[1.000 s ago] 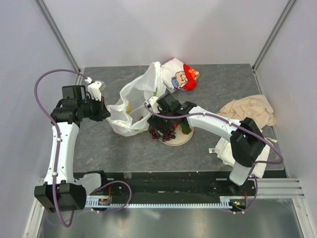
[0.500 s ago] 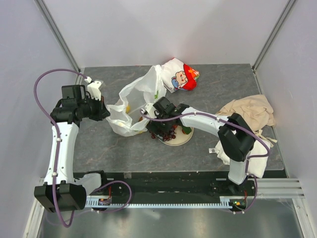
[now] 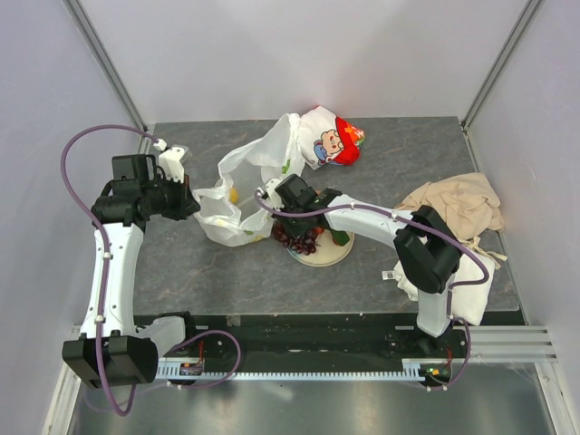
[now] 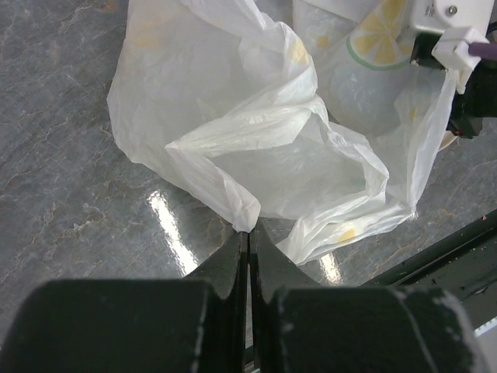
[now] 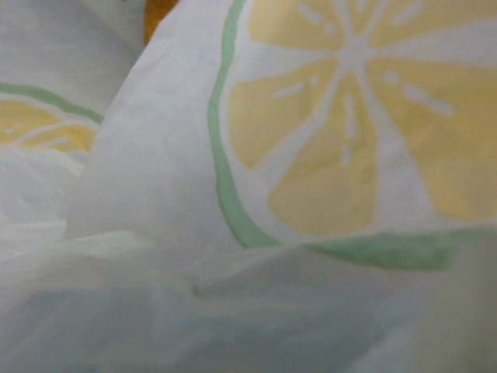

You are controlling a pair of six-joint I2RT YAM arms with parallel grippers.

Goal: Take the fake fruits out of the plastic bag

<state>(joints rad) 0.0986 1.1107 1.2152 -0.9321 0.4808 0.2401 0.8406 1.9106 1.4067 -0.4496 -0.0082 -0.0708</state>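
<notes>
Left fingers (image 4: pixel 230 268) pinch the plastic bag (image 4: pixel 256 155) tight.
Right fingers (image 3: pixel 279 205) poke at the bag; cannot tell how open.

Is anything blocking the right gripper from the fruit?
Yes, the plastic bag itself: a lemon-printed fold of it fills the right wrist view, with only an orange piece peeking past at the top left.

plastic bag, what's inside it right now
In the right wrist view an orange piece peeks past the film of the plastic bag; from above a yellow patch shows, fruit or print unclear. Crinkled film hides the rest of its inside.
</notes>
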